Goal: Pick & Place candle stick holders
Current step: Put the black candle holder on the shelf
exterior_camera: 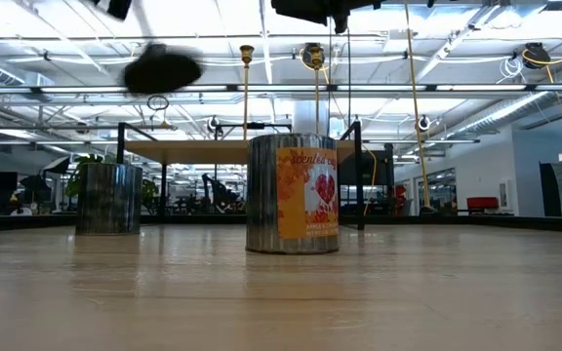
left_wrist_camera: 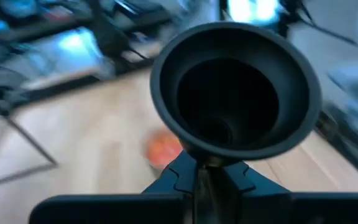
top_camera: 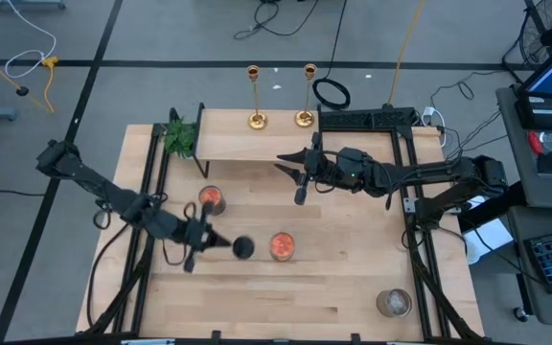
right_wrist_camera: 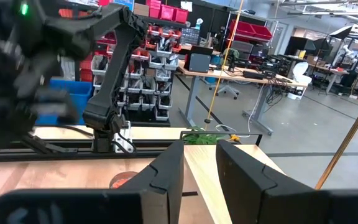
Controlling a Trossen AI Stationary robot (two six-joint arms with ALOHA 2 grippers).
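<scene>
Two gold candle stick holders (top_camera: 255, 119) (top_camera: 305, 117) stand by their round bases on the raised wooden shelf (top_camera: 228, 144) at the table's far edge. They also show in the low view (exterior_camera: 246, 58) (exterior_camera: 314, 57). My left gripper (top_camera: 197, 240) is shut on the shorter black holder (top_camera: 241, 247), whose round base fills the left wrist view (left_wrist_camera: 235, 93). My right gripper (top_camera: 295, 177) is open and empty above the table, just in front of the shelf; its fingers show in the right wrist view (right_wrist_camera: 199, 180). My left gripper pinches the black holder's thin stem (left_wrist_camera: 205, 177) between its two fingers, close behind the round base. The holder is tilted across the fingers, its hollow base (top_camera: 243, 247) pointing up and back toward the left wrist camera. It is lifted clear of the table, as the low view (exterior_camera: 162, 68) shows.
Two orange candle tins (top_camera: 211, 198) (top_camera: 281, 245) stand mid-table and another tin (top_camera: 393, 303) near the front right. A green plant (top_camera: 180, 136) sits at the shelf's left end. Black frame rails (top_camera: 151, 172) (top_camera: 410, 192) run along both sides.
</scene>
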